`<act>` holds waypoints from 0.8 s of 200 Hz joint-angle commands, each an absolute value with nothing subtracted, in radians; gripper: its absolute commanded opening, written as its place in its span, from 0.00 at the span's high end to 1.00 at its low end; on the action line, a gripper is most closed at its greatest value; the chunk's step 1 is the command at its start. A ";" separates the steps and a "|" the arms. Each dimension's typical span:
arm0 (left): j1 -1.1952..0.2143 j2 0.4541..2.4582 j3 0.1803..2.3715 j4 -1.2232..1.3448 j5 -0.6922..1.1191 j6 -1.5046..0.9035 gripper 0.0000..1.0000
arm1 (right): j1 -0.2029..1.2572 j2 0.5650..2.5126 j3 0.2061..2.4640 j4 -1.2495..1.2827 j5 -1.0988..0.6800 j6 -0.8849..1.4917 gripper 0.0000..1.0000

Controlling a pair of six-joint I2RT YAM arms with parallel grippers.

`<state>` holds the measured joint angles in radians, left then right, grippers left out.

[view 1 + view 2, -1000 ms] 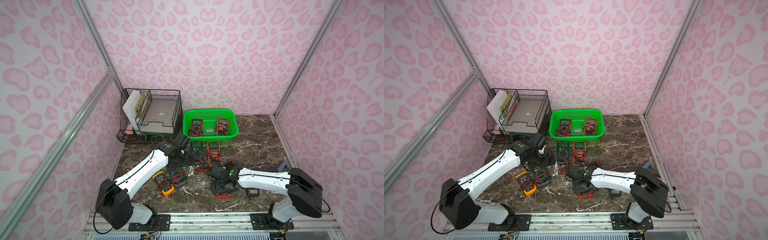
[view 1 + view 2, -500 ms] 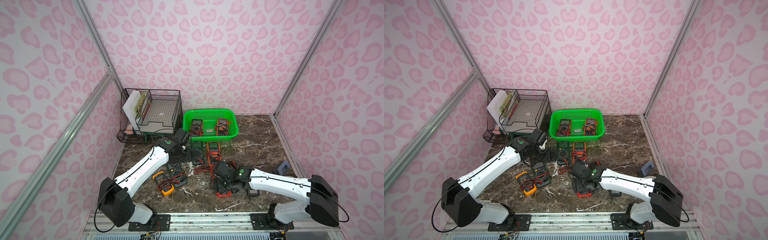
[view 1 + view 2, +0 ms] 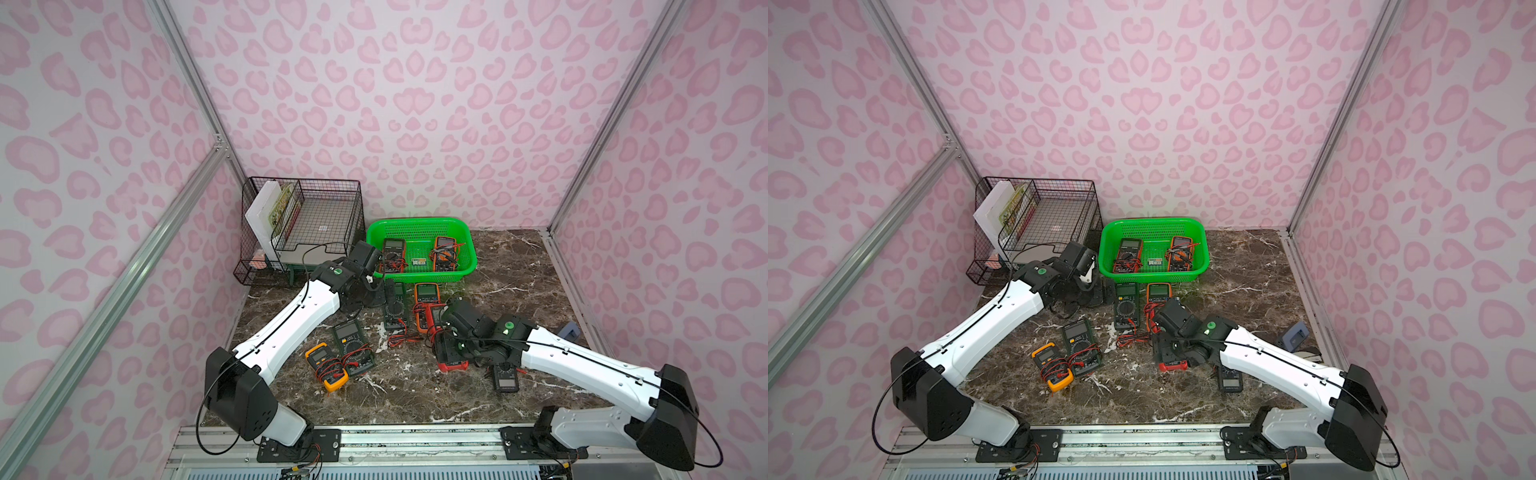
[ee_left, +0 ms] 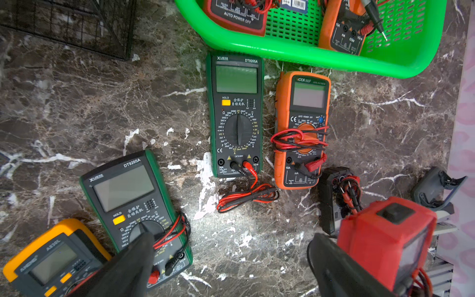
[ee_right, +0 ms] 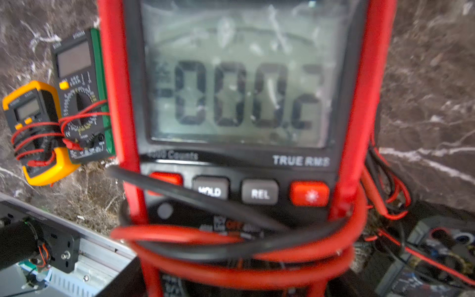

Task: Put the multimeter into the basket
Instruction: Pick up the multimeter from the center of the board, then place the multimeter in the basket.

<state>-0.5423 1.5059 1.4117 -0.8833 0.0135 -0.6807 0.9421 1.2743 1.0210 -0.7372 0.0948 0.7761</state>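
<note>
A red multimeter (image 5: 239,90) with red and black leads wound round it fills the right wrist view. My right gripper (image 3: 451,347) is shut on it and holds it tilted just above the marble at front right; its red end (image 3: 453,365) shows below the wrist. The green basket (image 3: 465,266) stands at the back with two multimeters (image 3: 393,249) (image 3: 444,253) inside. My left gripper (image 4: 231,257) hangs open and empty over bare marble, left of the basket's front rim (image 4: 334,60).
On the table lie a dark green meter (image 3: 395,307), an orange one (image 3: 426,299), a green (image 3: 351,345) and yellow (image 3: 326,365) pair, and a small black meter (image 3: 507,378). A black wire rack (image 3: 307,224) stands at back left.
My right gripper has closed on the red multimeter and raised it off the table, moving slightly toward the basket. My left arm has drifted a little toward the back, still open.
</note>
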 commanded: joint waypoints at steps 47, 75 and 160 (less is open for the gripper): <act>-0.538 1.497 1.427 -0.864 -0.006 -0.707 0.01 | 0.752 1.341 1.175 -0.553 0.043 0.591 0.54; -0.538 1.506 1.427 -0.854 -0.003 -0.702 0.01 | 0.679 1.404 1.253 -0.520 0.011 0.556 0.54; -0.490 1.607 1.520 -0.832 0.000 -0.651 0.01 | 0.548 1.636 1.543 -0.465 -0.032 0.523 0.53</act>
<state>-0.5045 1.5829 1.4914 -0.8352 -0.0017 -0.6781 0.5652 1.5917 1.4876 -0.5453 -0.0151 0.5465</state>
